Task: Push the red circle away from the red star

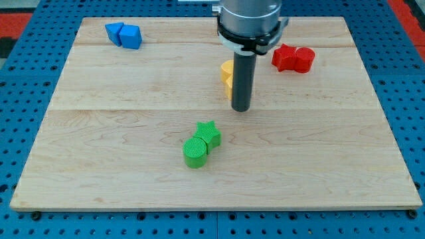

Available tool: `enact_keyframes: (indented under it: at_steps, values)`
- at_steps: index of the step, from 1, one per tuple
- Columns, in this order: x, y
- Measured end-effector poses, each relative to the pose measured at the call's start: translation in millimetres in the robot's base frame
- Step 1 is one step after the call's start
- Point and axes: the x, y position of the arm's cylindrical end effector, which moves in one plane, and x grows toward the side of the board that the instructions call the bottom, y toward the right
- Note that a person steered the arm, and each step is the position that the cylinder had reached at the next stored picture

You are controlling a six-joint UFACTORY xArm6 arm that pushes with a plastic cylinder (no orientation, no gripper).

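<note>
Red circle (304, 59): sits near the view's top right of the tabletop (119, 159), touching the red star (285, 58) on its left; we judge the pair still unseparated.
Red star: pressed against the circle, on the side nearer our rod.
End effector: we carry no jaws, only a dark rod; my tip (241, 109) rests on the board, below and left of the red pair, well apart from it, holding nothing.
Why there: we judge the tip must travel up and reach between the two reds, or reach the circle's side.
Yellow blocks (227, 73): just behind the rod, partly hidden; count and shapes unclear.
Green pair: one green star (209, 133), one green circle (195, 151), touching.
Blue blocks (124, 34): two, top left, touching, shapes unclear.
</note>
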Motion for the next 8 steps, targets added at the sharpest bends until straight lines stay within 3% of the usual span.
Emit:
enact_keyframes:
  at_steps: [1,3,8]
  values:
    - [-28,43]
    - [-37,85]
    - [-63,146]
